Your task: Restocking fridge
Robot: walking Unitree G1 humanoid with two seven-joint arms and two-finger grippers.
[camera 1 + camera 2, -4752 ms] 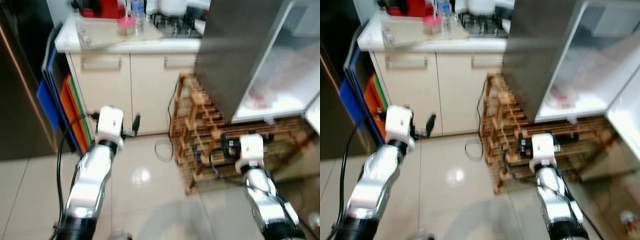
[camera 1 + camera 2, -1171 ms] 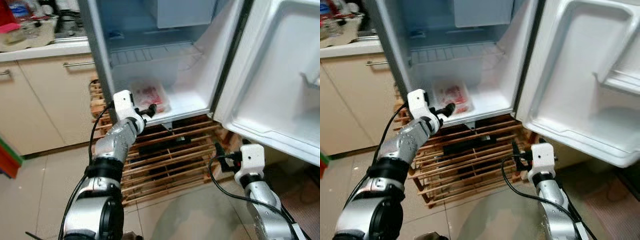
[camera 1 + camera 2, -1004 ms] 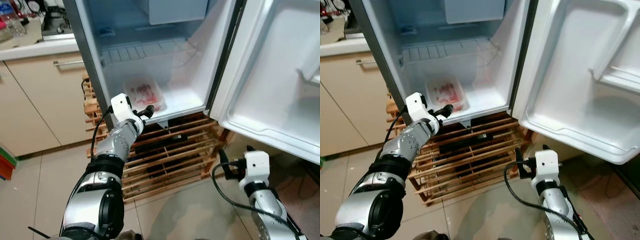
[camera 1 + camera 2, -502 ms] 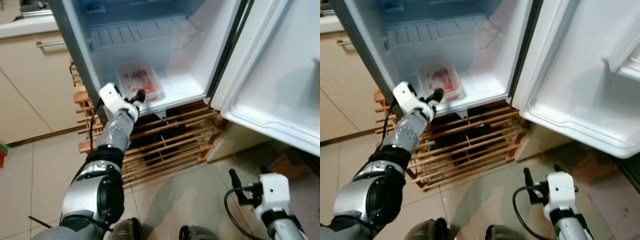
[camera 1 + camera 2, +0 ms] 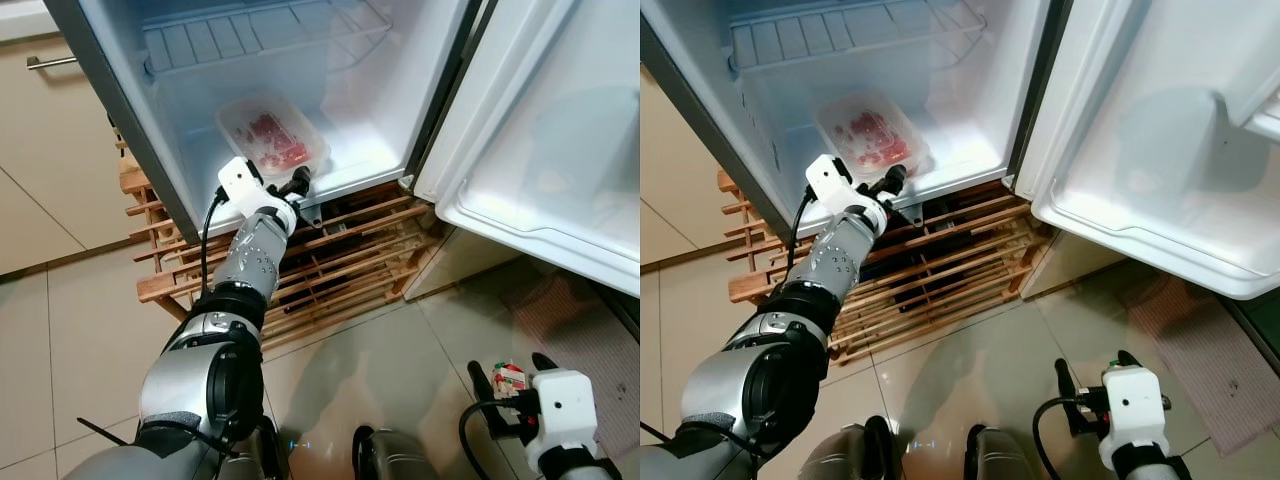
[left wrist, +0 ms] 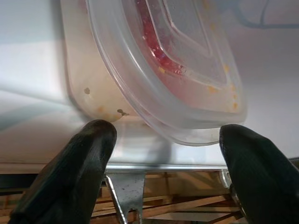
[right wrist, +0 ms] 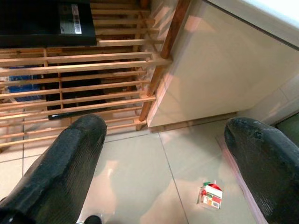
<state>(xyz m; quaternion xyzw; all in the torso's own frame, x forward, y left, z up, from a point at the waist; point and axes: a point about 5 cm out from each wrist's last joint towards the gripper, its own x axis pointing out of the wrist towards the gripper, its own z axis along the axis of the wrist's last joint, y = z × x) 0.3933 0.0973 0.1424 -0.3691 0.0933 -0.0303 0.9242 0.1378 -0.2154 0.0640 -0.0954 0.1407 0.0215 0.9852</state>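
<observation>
Reaching at the fridge (image 5: 420,60) floor, our left claw (image 5: 298,181) gapes empty at the meat tub (image 5: 272,137); a nudge might skid it. Right claw (image 5: 1092,385), spread, over a carton (image 7: 210,195), probably milk

The white fridge floor (image 5: 350,160) carries a clear lidded container (image 5: 272,136) of red food, lying near its front edge. The fridge stands on a slatted wooden rack (image 5: 330,265), which rests on the pale tiled floor (image 5: 70,330). A small red-and-white carton (image 7: 210,195) lies on those tiles, near a rug edge
</observation>
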